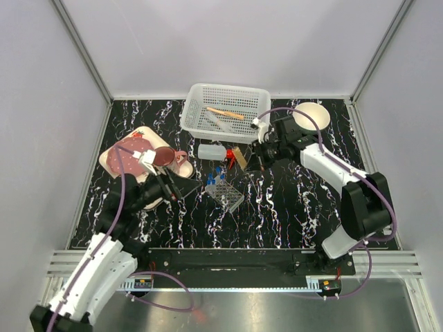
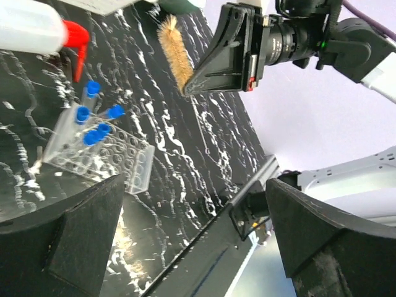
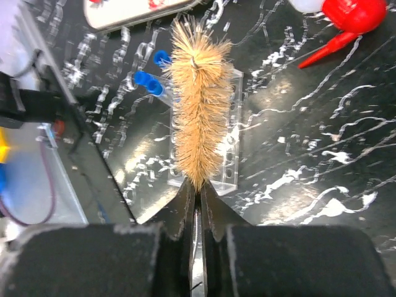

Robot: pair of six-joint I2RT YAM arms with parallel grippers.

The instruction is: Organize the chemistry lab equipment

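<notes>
My right gripper (image 1: 253, 156) (image 3: 199, 193) is shut on the wire stem of a tan bristle brush (image 1: 240, 156) (image 3: 201, 105) and holds it above the table, right of the translucent red-capped bottle (image 1: 212, 152) (image 2: 31, 26), which lies on its side. The tube rack (image 1: 227, 195) (image 2: 102, 158) (image 3: 230, 145) stands mid-table with several blue-capped test tubes (image 1: 216, 177) (image 2: 93, 124) (image 3: 148, 80). My left gripper (image 1: 178, 187) (image 2: 198, 247) is open and empty, just left of the rack. The brush (image 2: 176, 52) and the right gripper (image 2: 230, 52) also show in the left wrist view.
A white mesh basket (image 1: 201, 123) at the back holds a wooden stick (image 1: 225, 113) and clear pipettes (image 1: 220, 122). A white bowl (image 1: 311, 115) stands back right. A strawberry-print tray (image 1: 114, 160) with a pink mug (image 1: 166, 158) lies left, beside my left arm.
</notes>
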